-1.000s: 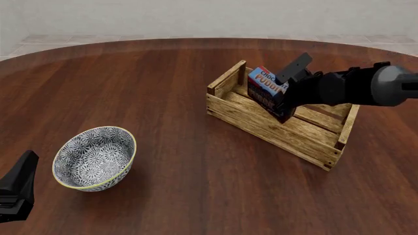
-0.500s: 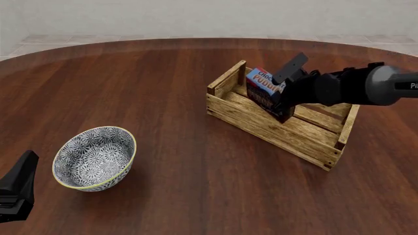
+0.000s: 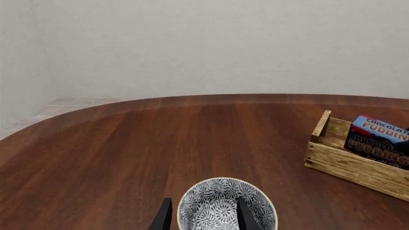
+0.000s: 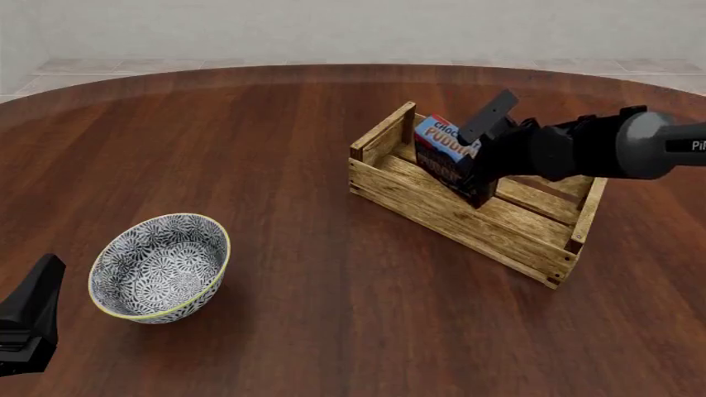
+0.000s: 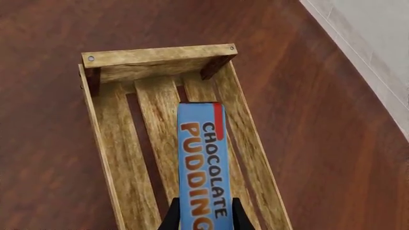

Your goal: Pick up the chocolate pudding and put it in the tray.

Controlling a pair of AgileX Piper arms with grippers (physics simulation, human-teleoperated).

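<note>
Small rectangular chocolate pudding carton (image 4: 445, 149), blue top band, brown-red front, sits tilted inside the long light wooden slatted tray (image 4: 464, 217), toward its 10 o'clock end. Right gripper (image 5: 204, 211) pinches it across the narrow faces, fingers (image 5: 173, 216) on either side. Probably light, stiff cardboard, smooth print, so could slip; thin-side hold looks right. Raised end board close behind, slats below, open room above. Left gripper (image 3: 202, 215) by the blue-and-white patterned round bowl (image 4: 159, 266) at the table's (image 4: 298, 165) 8 o'clock, fingers spread.
</note>
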